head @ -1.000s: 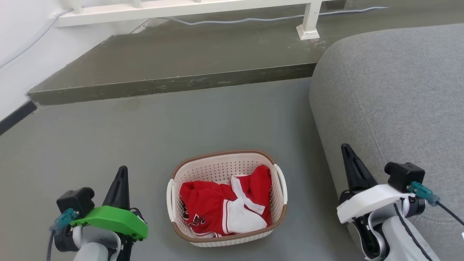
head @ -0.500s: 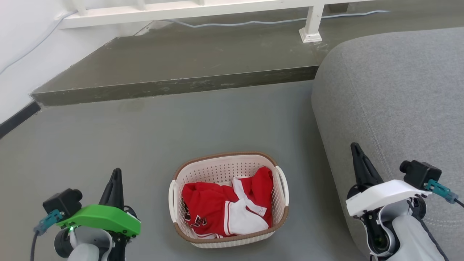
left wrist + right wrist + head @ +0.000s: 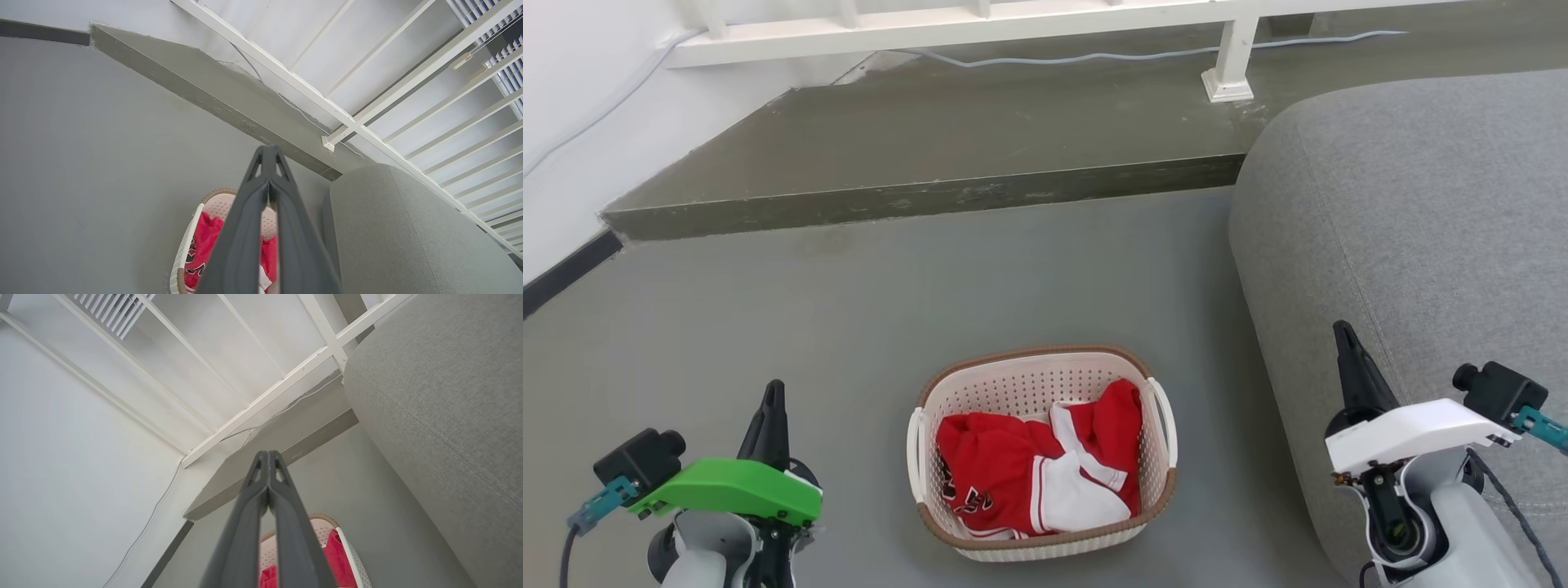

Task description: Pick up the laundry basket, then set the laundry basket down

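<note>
Laundry basket sits between the two arms; left gripper is nearer it, right gripper further off, both pinched together, holding nothing.

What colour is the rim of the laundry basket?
Brown, woven-look rim on the cream-white laundry basket; the head view shows it best.

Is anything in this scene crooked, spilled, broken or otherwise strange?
Nothing stands out. The laundry basket stands upright on the floor, the red and white clothes all inside it. The left pincer and the right pincer are shut, one on each side, clear of it.
</note>
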Tool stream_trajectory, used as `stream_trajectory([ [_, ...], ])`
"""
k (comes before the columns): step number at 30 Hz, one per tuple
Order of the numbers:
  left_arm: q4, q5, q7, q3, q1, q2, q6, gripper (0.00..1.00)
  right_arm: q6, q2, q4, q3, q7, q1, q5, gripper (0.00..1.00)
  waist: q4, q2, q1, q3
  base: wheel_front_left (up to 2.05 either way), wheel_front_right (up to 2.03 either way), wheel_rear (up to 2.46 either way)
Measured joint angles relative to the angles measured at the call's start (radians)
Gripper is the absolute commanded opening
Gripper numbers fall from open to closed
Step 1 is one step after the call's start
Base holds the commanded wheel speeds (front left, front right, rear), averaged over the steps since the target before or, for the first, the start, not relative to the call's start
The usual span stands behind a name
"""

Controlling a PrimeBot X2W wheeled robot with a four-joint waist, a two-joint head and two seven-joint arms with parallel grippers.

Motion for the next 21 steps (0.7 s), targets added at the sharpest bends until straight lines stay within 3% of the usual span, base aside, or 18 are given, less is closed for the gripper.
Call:
stream_trajectory([
  [21, -0.024, -0.204, 0.065, 0.041, 0.001, 0.000, -0.006, 0.00, 0.013, 0.000, -0.001, -0.058, 0.064, 0.000, 0.235, 0.00, 0.011, 0.0000, 0.0000, -0.011, 0.00, 0.00, 0.00],
])
